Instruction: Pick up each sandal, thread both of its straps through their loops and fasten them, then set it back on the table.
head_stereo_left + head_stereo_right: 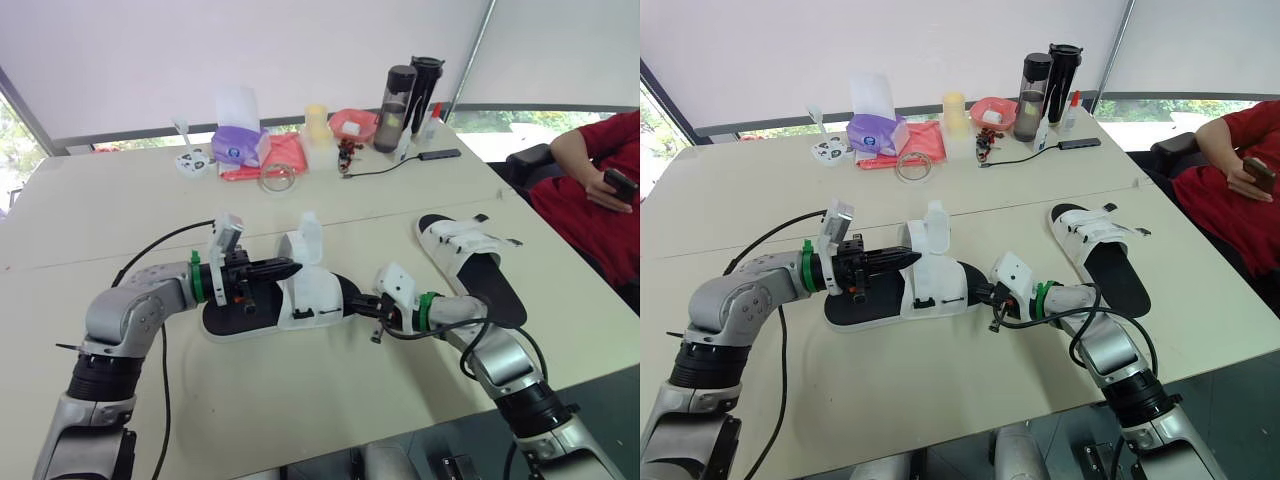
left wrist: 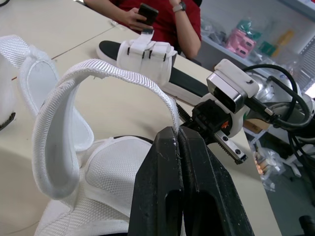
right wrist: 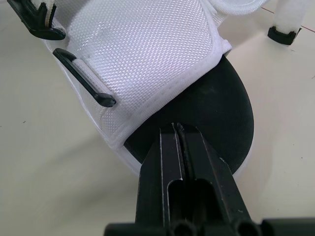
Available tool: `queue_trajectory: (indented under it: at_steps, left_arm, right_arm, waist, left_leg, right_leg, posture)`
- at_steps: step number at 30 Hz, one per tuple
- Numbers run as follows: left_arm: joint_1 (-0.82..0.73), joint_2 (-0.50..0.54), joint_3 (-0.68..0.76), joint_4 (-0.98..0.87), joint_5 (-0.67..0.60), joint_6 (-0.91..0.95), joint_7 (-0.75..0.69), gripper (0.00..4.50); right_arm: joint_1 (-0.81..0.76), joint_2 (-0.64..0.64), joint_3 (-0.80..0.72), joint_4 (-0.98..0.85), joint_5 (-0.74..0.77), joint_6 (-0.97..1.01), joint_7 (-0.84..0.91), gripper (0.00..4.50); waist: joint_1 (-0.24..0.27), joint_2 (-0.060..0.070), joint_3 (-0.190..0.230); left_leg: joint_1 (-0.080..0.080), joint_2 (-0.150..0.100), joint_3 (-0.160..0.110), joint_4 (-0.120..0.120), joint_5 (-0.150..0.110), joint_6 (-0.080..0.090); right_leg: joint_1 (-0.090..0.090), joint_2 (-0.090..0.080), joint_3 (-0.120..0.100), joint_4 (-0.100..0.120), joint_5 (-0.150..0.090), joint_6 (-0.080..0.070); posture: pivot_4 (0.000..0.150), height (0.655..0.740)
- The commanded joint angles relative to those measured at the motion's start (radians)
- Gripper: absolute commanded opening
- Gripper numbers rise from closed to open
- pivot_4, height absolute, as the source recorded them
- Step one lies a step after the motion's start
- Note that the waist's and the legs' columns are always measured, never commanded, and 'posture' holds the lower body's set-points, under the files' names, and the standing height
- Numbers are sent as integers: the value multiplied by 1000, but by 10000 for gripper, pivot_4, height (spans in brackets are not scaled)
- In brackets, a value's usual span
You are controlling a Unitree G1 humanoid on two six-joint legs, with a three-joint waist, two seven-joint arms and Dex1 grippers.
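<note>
Sandal [image 1: 290,300] on the surface [image 1: 300,400]: our left gripper [image 2: 177,132] pinches the strap [image 2: 98,73] tip, right gripper [image 3: 179,129] clenched against the toe. Tug hard and that thin pinch could slip.

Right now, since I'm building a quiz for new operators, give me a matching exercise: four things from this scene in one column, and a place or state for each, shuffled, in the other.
Things
1. left gripper
2. right gripper
3. far sandal
4. purple tissue box

Places or states
A. at the far edge of the table, along from the bottles
B. shut, tip at the black sole of the near sandal
C. shut on a white strap
D. lying flat, nearest the person in red

Pairs: 1-C, 2-B, 3-D, 4-A
</note>
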Motion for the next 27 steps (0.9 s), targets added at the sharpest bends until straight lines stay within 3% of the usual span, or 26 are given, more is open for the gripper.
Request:
queue_trajectory:
  at_steps: [1,16,19,26,27]
  left_arm:
    - [31,45,-11,-69,28,-49,-43,534]
    - [84,74,-57,-97,83,-98,-83,534]
    - [71,76,-24,-88,49,-62,-74,8690]
    - [85,103,77,-101,-50,39,-46,43701]
    - [93,111,95,-119,-81,69,-43,44754]
  right_arm:
    - [28,0,33,110,-64,39,-28,0]
    - [14,8,32,134,-67,28,-25,0]
    - [13,8,33,138,-68,25,-26,0]
    - [11,11,33,147,-69,22,-28,0]
    - [13,9,32,146,-68,23,-28,0]
  waist:
    - [-4,0,0]
    - [-20,0,0]
    - [-20,0,0]
    - [-21,0,0]
    - [-21,0,0]
  left_leg:
    - [0,0,0,0,0,0]
    - [-2,2,1,-2,0,-1]
    - [-2,2,1,-2,0,0]
    - [-2,2,1,-3,0,0]
    - [-2,2,1,-3,0,0]
  right_leg:
    - [0,0,0,0,0,0]
    - [0,-2,0,-10,0,0]
    - [0,-3,0,-10,0,0]
    - [0,-2,0,-10,0,0]
    - [0,-2,0,-10,0,0]
  posture:
    - [1500,7400]
    - [1500,7400]
    - [1500,7400]
    - [1500,7400]
    - [1500,7400]
